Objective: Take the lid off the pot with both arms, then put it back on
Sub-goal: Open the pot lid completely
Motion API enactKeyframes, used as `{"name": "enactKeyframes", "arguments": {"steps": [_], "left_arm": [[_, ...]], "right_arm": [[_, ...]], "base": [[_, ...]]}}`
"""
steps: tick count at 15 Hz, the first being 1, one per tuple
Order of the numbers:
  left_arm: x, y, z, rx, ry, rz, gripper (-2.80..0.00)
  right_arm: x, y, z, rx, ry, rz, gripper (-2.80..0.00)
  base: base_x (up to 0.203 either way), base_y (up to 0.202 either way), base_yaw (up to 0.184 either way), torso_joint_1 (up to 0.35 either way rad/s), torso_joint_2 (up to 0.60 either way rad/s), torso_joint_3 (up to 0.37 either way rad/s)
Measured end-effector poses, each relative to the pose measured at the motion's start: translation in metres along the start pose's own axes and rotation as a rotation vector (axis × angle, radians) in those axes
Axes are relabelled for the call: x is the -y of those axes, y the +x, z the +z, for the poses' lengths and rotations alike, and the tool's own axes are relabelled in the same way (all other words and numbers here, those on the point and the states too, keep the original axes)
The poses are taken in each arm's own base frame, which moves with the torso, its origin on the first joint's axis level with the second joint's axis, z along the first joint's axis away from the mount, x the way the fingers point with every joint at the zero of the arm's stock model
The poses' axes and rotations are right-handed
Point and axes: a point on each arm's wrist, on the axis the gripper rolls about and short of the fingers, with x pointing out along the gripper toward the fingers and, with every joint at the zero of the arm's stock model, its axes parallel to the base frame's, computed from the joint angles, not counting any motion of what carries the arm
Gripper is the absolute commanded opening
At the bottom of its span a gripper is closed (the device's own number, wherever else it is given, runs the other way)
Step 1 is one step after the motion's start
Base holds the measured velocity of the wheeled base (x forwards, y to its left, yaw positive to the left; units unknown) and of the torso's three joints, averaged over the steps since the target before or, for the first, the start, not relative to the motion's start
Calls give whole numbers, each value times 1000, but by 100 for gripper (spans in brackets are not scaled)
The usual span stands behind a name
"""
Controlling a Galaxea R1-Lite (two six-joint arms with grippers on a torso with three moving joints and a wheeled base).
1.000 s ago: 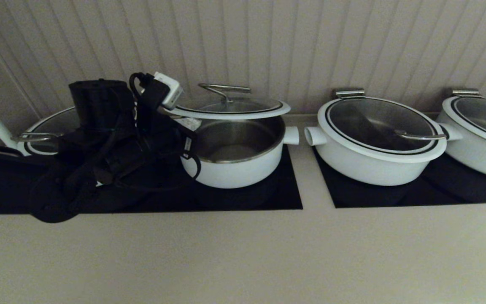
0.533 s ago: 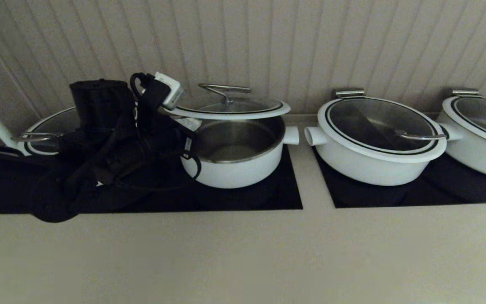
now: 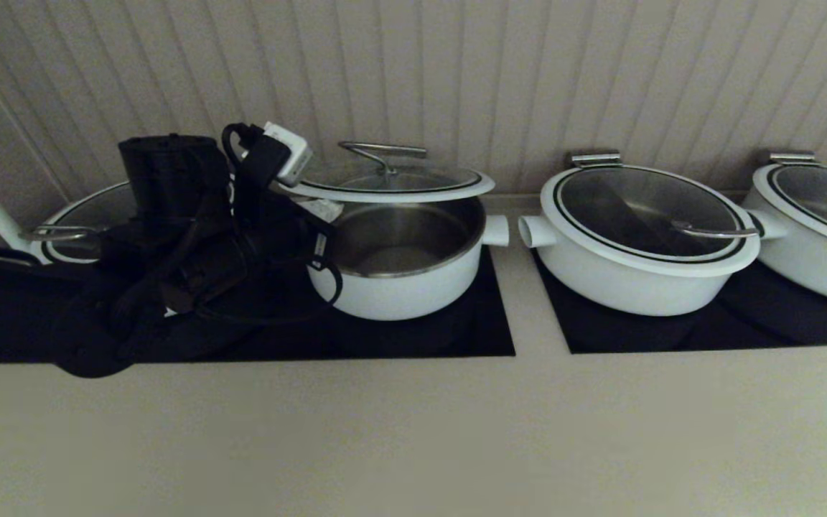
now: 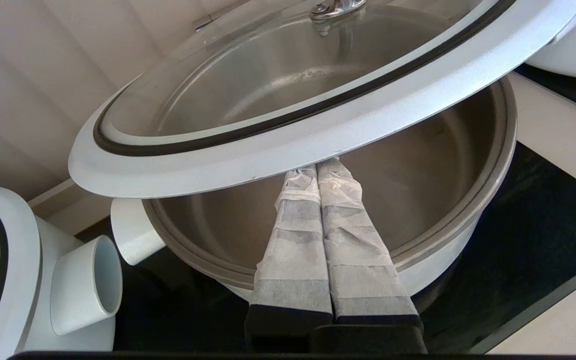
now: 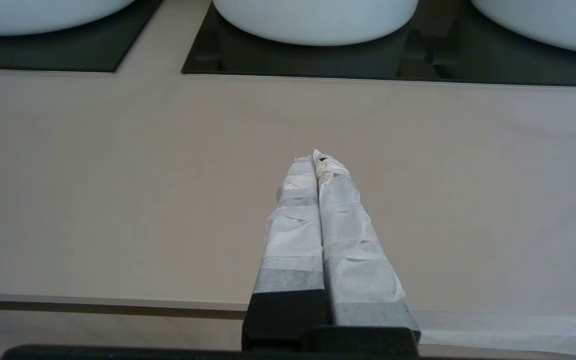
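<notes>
The white pot (image 3: 399, 291) stands open on the left black cooktop. Its glass lid (image 3: 392, 183), with a white rim and a metal handle, hangs tilted a little above the pot. My left gripper (image 4: 318, 167) is shut, and its wrapped fingertips press up under the lid's white rim (image 4: 288, 135), over the pot's steel inside (image 4: 468, 165). In the head view my left arm (image 3: 198, 237) covers the pot's left side. My right gripper (image 5: 316, 157) is shut and empty, low over the beige counter, and does not show in the head view.
A second lidded pot (image 3: 643, 237) stands close on the right, its side handle nearly touching the open pot's. A third pot (image 3: 815, 222) is at the far right, and another (image 3: 76, 222) is behind my left arm. The ribbed wall is just behind. The beige counter (image 3: 413, 431) lies in front.
</notes>
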Motion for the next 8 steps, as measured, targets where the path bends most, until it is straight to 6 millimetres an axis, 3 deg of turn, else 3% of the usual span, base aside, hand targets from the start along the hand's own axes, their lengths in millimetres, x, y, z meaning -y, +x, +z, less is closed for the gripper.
{"name": "enactKeyframes", "arguments": {"steps": [8], "left_arm": [[-1,-1,2,5,0,4,-280]], "right_arm": [[0,0,0,0,0,0,-280]], "base": [[0,0,0,0,0,0]]}}
